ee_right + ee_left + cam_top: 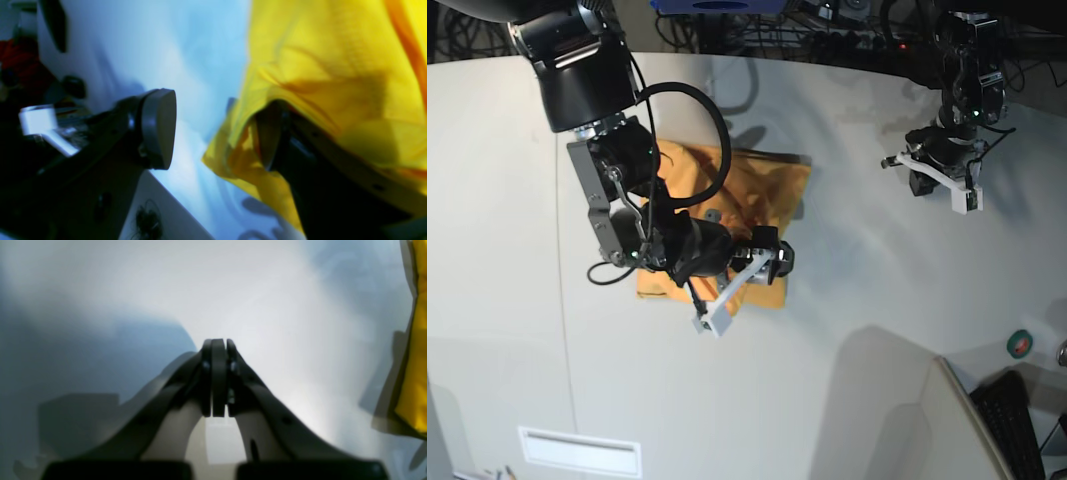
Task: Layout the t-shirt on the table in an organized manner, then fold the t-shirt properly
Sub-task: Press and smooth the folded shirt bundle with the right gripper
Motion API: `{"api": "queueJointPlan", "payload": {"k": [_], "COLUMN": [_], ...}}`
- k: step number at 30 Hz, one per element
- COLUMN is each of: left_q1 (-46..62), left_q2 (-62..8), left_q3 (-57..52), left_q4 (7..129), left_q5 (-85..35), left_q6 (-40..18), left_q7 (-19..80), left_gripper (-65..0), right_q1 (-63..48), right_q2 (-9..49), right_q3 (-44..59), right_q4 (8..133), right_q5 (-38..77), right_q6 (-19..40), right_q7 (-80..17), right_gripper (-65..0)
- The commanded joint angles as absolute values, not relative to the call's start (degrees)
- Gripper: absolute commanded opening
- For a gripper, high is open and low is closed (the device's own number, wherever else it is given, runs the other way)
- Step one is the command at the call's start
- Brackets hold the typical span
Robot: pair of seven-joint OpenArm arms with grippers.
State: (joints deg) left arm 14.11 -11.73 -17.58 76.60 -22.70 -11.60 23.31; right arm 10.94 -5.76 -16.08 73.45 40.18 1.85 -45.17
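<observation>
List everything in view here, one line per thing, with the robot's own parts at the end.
t-shirt: one, orange-yellow, lying bunched on the table under the right arm.
table: one, light grey-white, fills most of the base view; a thin dark seam runs down its left part.
slanted grey panel: one, grey, lower right of the base view.
tape roll: one, green and dark, right edge of the base view.
keyboard: one, black, bottom right corner.
cables and gear: several, dark, beyond the table's far edge.
right hand: one, black, open, one finger under a fold of the t-shirt.
left hand: one, black, shut on nothing, over bare table beside the t-shirt.
</observation>
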Motion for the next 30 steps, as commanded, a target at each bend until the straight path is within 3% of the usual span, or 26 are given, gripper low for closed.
{"api": "queueJointPlan", "payload": {"k": [1,6,9,11,15,24,30], "left_q1": [13.3,12.6,12.7,12.7,12.4,13.0,12.7], "left_q2": [-12.4,-12.7,-13.4,-13.6,-13.6,-13.6,-13.6], "left_q3": [-17.8,-18.3,-18.4,-18.4,-18.4,-18.4,-18.4], "left_q4": [77.3,76.8,76.8,76.8,76.8,76.8,76.8], "left_q5": [-23.1,-23.1,-23.1,-23.1,-23.1,-23.1,-23.1], "left_q6": [-11.8,-11.8,-11.8,-11.8,-11.8,-11.8,-11.8], "left_q7": [21.9,21.8,21.8,21.8,21.8,21.8,21.8], "left_gripper": [-65.0,-65.0,-65.0,-65.0,-65.0,-65.0,-65.0], "right_q1": [12.4,11.9,10.5,10.6,11.0,9.7,9.7], "right_q2": [-5.9,1.0,5.6,7.7,8.7,13.3,16.0], "right_q3": [-18.6,-24.2,-24.2,-24.3,-24.3,-16.7,-14.8], "right_q4": [77.0,89.9,95.0,94.4,91.7,96.0,84.8], "right_q5": [41.3,41.1,41.1,41.1,41.1,41.0,41.0], "right_q6": [2.6,0.9,-7.2,-10.9,-11.7,-12.1,-10.2], "right_q7": [-44.3,-44.4,-44.3,-44.1,-44.1,-44.0,-38.4], "right_gripper": [-29.4,-29.6,-30.5,-37.8,-65.0,-65.0,-65.0]}}
